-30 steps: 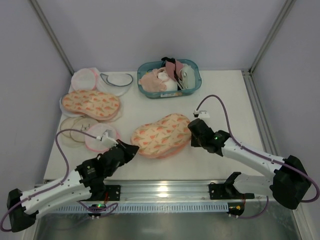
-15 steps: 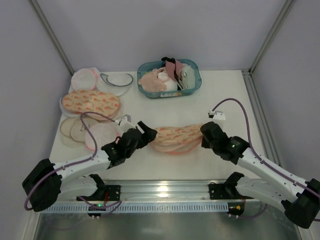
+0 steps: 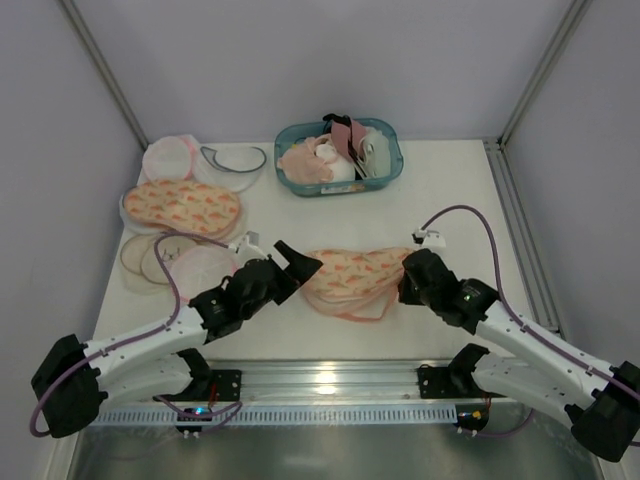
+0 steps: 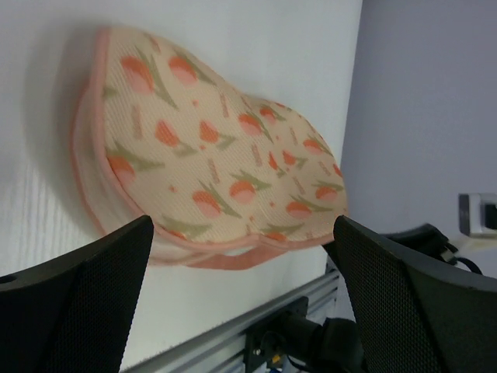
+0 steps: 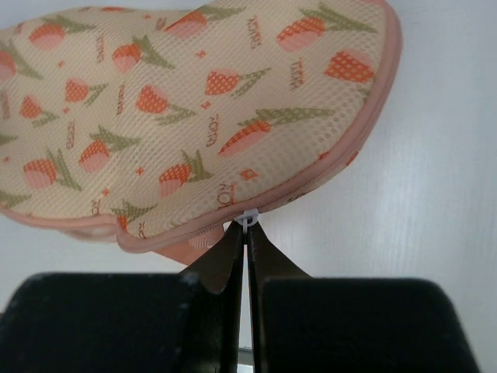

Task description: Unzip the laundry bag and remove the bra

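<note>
The laundry bag (image 3: 355, 278) is peach with an orange print and pink zipper edging. It sits mid-table, lifted and folded on its right side. My right gripper (image 3: 406, 282) is at the bag's right end. In the right wrist view the right gripper (image 5: 248, 227) is shut on the small white zipper pull (image 5: 249, 218) under the bag's (image 5: 194, 109) pink edge. My left gripper (image 3: 300, 272) stands open at the bag's left end. In the left wrist view nothing lies between its fingers (image 4: 78, 311), and the bag (image 4: 210, 163) is just beyond them. The bra is hidden.
A teal basket (image 3: 395, 165) of pink garments stands at the back. A second peach bag (image 3: 182, 208) and round white mesh pouches (image 3: 170, 155) lie at the left, with flat round pouches (image 3: 155, 258) near the left arm. A metal rail (image 3: 320, 385) runs along the near edge.
My left gripper swung in to the bag's left end and opened wide. The right gripper, still shut, drew back towards the near right, and the bag rose from lying flat.
</note>
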Controlling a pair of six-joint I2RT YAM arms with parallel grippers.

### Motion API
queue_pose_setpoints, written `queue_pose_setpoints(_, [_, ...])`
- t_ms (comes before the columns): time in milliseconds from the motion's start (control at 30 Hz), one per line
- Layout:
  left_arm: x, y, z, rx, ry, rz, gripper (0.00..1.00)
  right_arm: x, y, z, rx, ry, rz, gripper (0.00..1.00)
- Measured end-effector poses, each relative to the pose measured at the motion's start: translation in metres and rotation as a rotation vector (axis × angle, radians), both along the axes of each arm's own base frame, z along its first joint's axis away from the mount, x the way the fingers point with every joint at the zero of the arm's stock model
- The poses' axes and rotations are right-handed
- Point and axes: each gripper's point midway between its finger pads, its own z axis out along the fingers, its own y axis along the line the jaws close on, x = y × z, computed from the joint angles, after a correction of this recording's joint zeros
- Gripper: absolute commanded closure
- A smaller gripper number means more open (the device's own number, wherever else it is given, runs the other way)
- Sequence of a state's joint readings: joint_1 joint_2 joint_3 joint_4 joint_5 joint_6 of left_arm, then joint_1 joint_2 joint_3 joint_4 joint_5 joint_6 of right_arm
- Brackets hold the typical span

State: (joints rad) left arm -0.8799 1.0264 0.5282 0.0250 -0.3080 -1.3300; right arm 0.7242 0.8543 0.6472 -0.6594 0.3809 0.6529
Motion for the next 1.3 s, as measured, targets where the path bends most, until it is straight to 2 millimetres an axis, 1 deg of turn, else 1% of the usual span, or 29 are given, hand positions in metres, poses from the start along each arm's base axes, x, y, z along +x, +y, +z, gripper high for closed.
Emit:
queue_pose_setpoints(100, [-0.023,-0.006,0.004,-0.057,0.029,-0.05,0.01,-0.008,0.027,-0.01,0.104,0.046,0.101,0.96])
queue_pose_setpoints(133, [-0.032,-0.009,0.003,-0.074,0.049,-0.071,0.0,-0.014,0.042,-0.016,0.16,0.077,0.158,0.96])
queue_pose_setpoints(167, [-0.037,-0.01,0.001,-0.082,0.061,-0.084,0.01,-0.016,0.048,-0.017,0.182,0.087,0.179,0.96])
queue_pose_setpoints(233, [-0.049,-0.013,-0.007,-0.113,0.107,-0.106,0.0,-0.023,0.07,-0.02,0.264,0.122,0.264,0.96])
queue_pose_setpoints(333, [-0.063,-0.015,-0.024,-0.143,0.176,-0.127,0.0,-0.032,0.101,-0.019,0.387,0.159,0.382,0.96])
queue_pose_setpoints(433, [-0.071,-0.015,-0.035,-0.156,0.224,-0.126,0.01,-0.037,0.125,-0.014,0.492,0.175,0.478,0.96])
queue_pose_setpoints(600, [-0.069,-0.02,-0.025,-0.212,0.222,-0.113,0.01,-0.043,0.154,-0.002,0.618,0.186,0.595,0.96])
queue_pose_setpoints(667, [-0.065,-0.022,-0.022,-0.227,0.212,-0.101,0.01,-0.044,0.16,0.0,0.645,0.188,0.624,0.96])
queue_pose_setpoints(767, [-0.06,-0.025,-0.026,-0.227,0.212,-0.085,0.01,-0.048,0.168,0.004,0.67,0.188,0.664,0.96])
queue_pose_setpoints(967, [-0.052,-0.033,-0.05,-0.186,0.249,-0.051,0.01,-0.057,0.177,0.01,0.7,0.181,0.73,0.96])
queue_pose_setpoints(1033, [-0.049,-0.036,-0.055,-0.177,0.253,-0.042,0.02,-0.061,0.18,0.013,0.707,0.178,0.752,0.96])
queue_pose_setpoints(1100, [-0.045,-0.039,-0.056,-0.178,0.249,-0.036,0.06,-0.065,0.183,0.014,0.712,0.179,0.772,0.96])
queue_pose_setpoints(1133, [-0.043,-0.041,-0.055,-0.181,0.245,-0.035,0.11,-0.068,0.184,0.015,0.713,0.182,0.78,0.96])
queue_pose_setpoints(1167, [-0.041,-0.043,-0.053,-0.188,0.24,-0.034,0.15,-0.07,0.184,0.015,0.713,0.185,0.789,0.96])
queue_pose_setpoints(1200, [-0.04,-0.045,-0.051,-0.195,0.233,-0.034,0.22,-0.071,0.184,0.014,0.712,0.187,0.793,0.96])
queue_pose_setpoints(1267, [-0.037,-0.047,-0.047,-0.205,0.219,-0.034,0.29,-0.072,0.184,0.013,0.706,0.192,0.797,0.96])
queue_pose_setpoints(1300, [-0.036,-0.047,-0.046,-0.211,0.213,-0.034,0.35,-0.073,0.183,0.011,0.699,0.195,0.798,0.96])
